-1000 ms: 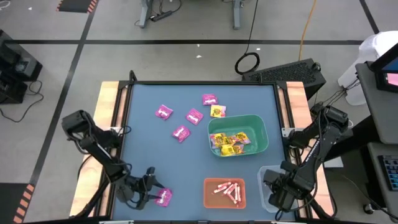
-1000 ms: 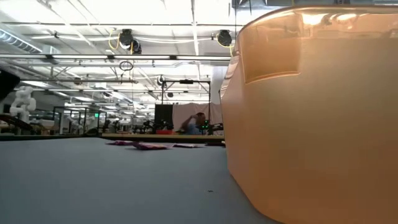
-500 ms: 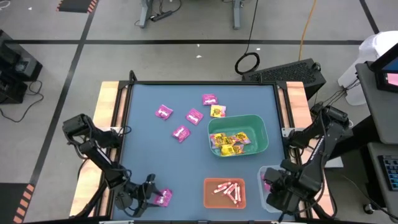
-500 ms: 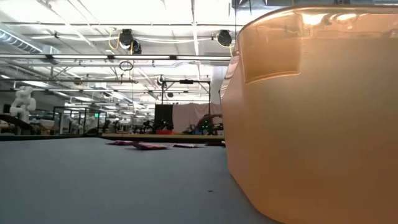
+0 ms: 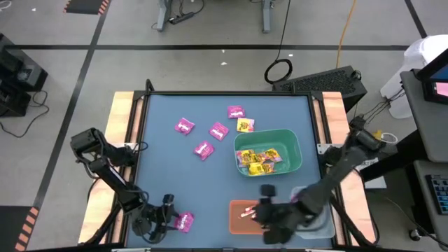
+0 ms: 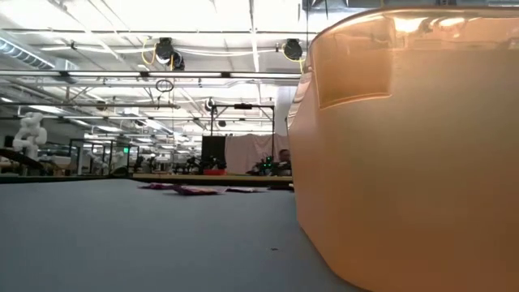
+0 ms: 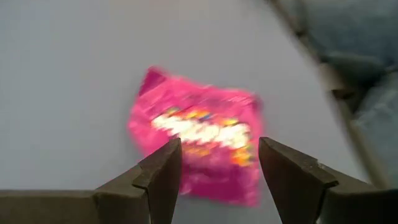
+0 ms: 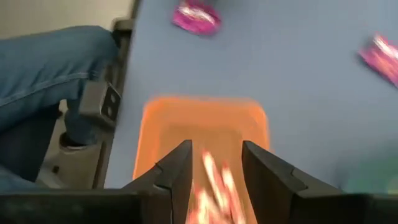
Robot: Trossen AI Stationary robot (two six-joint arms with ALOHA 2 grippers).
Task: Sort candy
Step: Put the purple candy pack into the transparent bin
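- The left gripper (image 5: 170, 221) sits at the table's (image 5: 161, 175) near edge, about 7 o'clock, its jaws apart and straddling a magenta packet (image 7: 198, 142) that lies flat between them.
- To do this pick well, I judge the jaws should drop square over the packet's middle and close only once both tips reach the table, since the flat wrapper could slide out from under a slanted pinch.
- The right gripper (image 8: 214, 169) hangs above the orange bin (image 5: 241, 218) at about 5 o'clock, jaws apart and nothing seen between them; pink-white sticks (image 5: 250, 211) lie in that bin.
- Four more magenta packets (image 5: 204, 150) and one yellow packet (image 5: 245, 125) lie loose around 12 o'clock; the green bin (image 5: 288, 140) holds other yellow ones.
- Against a second ago, the right arm has swung from the clear bin (image 5: 323, 225) across to the orange bin, and its jaws have opened, probably after a drop, though the blurred view does not show it.
- The left gripper has barely shifted and the loose candy lies unchanged.
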